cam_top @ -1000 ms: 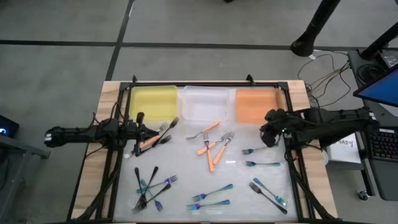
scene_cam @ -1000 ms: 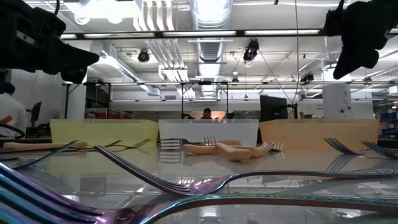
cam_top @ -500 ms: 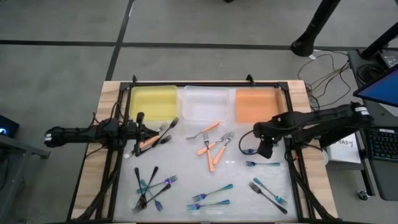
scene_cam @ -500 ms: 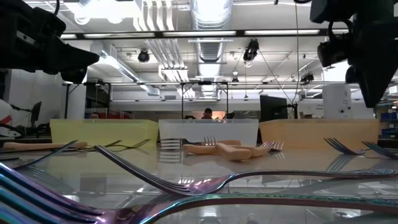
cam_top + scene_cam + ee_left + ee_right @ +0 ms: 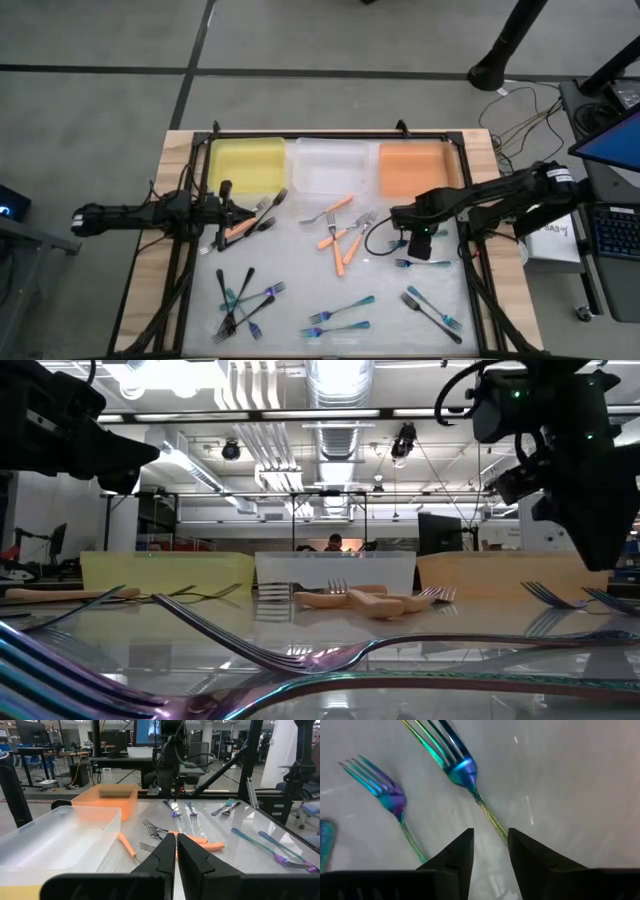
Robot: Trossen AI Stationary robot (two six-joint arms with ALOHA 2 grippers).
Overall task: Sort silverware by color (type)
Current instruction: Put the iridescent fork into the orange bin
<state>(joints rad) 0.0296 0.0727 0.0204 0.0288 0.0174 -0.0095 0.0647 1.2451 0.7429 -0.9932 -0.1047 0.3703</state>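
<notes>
The silverware lies scattered on the glossy table top: orange-handled forks [image 5: 340,243] in the middle, black forks [image 5: 235,298] near left, and teal iridescent forks [image 5: 338,312] near and right. My right gripper [image 5: 418,248] points down over two teal forks [image 5: 462,770] [image 5: 392,800] at the right. It is open, with its fingers [image 5: 457,855] on either side of one fork's handle [image 5: 490,822] and above it. My left gripper [image 5: 176,842] is shut and empty, held level at the left [image 5: 232,212].
Three bins stand in a row along the far edge: yellow [image 5: 245,165], clear [image 5: 328,165] and orange [image 5: 412,168]. A black frame [image 5: 330,137] rims the table. More forks [image 5: 262,208] lie just in front of my left gripper. A teal and black pair [image 5: 432,310] lies near right.
My right gripper has swung from near the orange bin toward the table's near edge and a little toward the middle. It has sunk and tipped to point straight down over the teal forks at the right. No fork has moved.
</notes>
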